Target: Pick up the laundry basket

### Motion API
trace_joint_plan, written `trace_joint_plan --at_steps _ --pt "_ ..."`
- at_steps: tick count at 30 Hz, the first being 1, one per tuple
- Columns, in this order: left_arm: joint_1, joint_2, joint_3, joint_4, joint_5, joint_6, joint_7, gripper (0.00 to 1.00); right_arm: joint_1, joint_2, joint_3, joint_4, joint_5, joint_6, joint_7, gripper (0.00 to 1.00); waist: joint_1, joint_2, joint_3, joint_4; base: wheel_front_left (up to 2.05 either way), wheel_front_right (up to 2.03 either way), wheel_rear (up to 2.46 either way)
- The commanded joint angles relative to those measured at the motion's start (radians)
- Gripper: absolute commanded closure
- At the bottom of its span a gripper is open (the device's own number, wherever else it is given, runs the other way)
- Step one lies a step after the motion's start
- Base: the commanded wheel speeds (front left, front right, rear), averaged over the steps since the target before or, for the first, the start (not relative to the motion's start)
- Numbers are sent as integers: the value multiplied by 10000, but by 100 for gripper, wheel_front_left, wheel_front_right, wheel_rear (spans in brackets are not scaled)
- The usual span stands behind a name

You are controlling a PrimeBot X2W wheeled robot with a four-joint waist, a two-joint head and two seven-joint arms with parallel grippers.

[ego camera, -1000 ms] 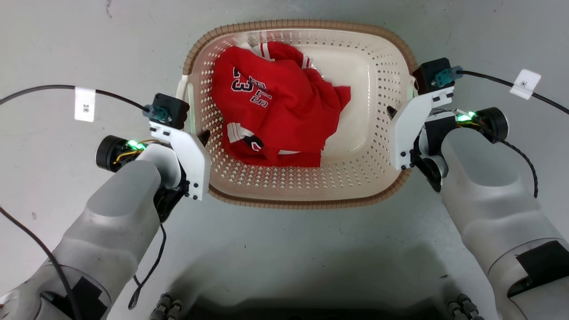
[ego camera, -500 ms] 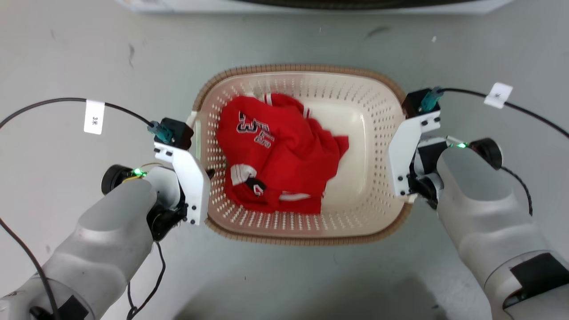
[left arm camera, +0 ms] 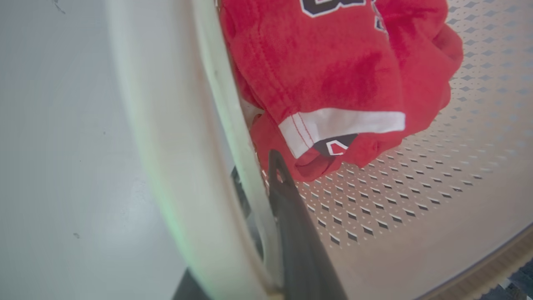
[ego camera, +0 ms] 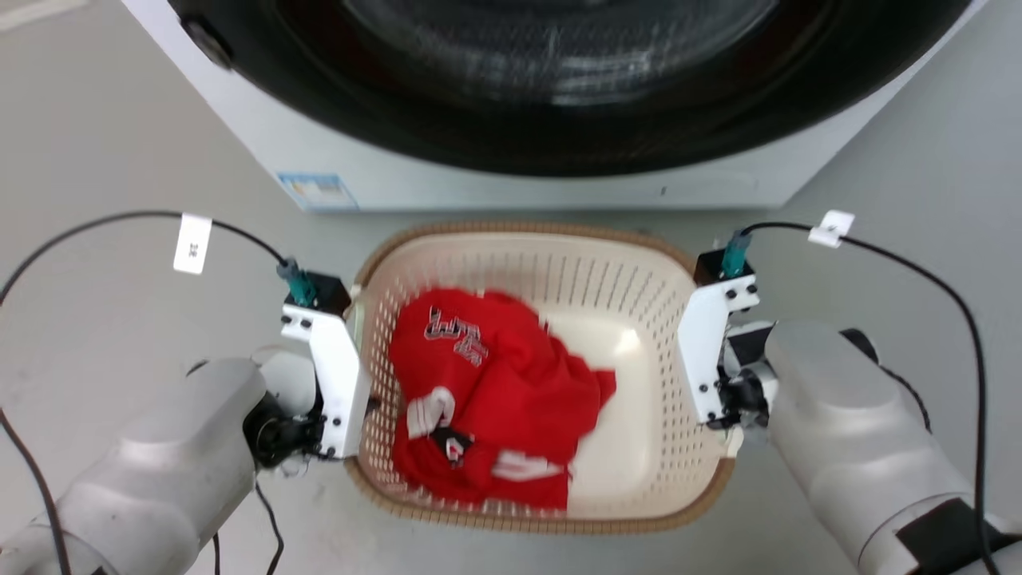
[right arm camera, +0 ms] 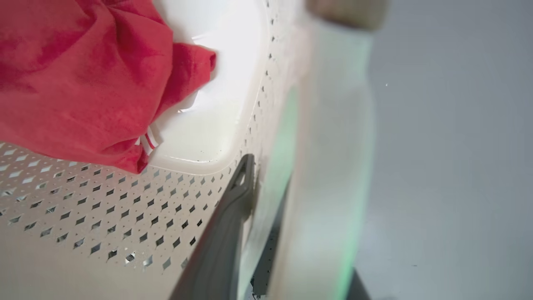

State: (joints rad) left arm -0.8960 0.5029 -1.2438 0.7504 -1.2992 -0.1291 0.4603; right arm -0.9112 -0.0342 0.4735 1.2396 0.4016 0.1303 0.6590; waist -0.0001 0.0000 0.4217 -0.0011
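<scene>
The laundry basket, cream perforated plastic with a brown woven rim, sits between my two arms in the head view, and a red jersey lies crumpled inside. My left gripper is shut on the basket's left side. One dark finger is inside the perforated wall and the white handle runs past it. My right gripper is shut on the right side the same way. Its inner finger lies against the wall beside the pale handle. I cannot tell whether the basket is off the floor.
A white washing machine with a large dark round door stands just beyond the basket's far rim. Grey floor spreads to both sides. Black cables with white tags arc from each wrist.
The head camera has tilted up, bringing the washing machine into view and shifting the whole picture down. Both grippers keep the same hold on the basket's sides.
</scene>
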Motion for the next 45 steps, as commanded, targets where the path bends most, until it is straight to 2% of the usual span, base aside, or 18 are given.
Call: trace_joint_plan --at_steps 1,6,20,33,45 --pt "145 439 -22 74 -184 -18 359 100 340 -287 321 -79 34 18 320 100 1 0 -1152 -106 0 0 0" --pt "569 546 -99 28 -804 -18 1183 100 761 -287 893 -460 632 18 1214 100 1 0 -2155 -220 0 0 0" --pt "1542 469 -244 205 -1491 -20 2486 100 1370 -289 1535 -459 1568 1 2075 100 1 0 -4042 -245 0 0 0" --pt "2063 241 -306 293 -1588 -20 2849 100 1242 -285 1750 -241 1957 1 2096 100 1 0 -4442 -73 0 0 0" --pt "1676 77 -161 460 -1556 -20 2687 100 1416 -273 1960 -115 2221 3 2016 100 1 0 -4465 -20 0 0 0"
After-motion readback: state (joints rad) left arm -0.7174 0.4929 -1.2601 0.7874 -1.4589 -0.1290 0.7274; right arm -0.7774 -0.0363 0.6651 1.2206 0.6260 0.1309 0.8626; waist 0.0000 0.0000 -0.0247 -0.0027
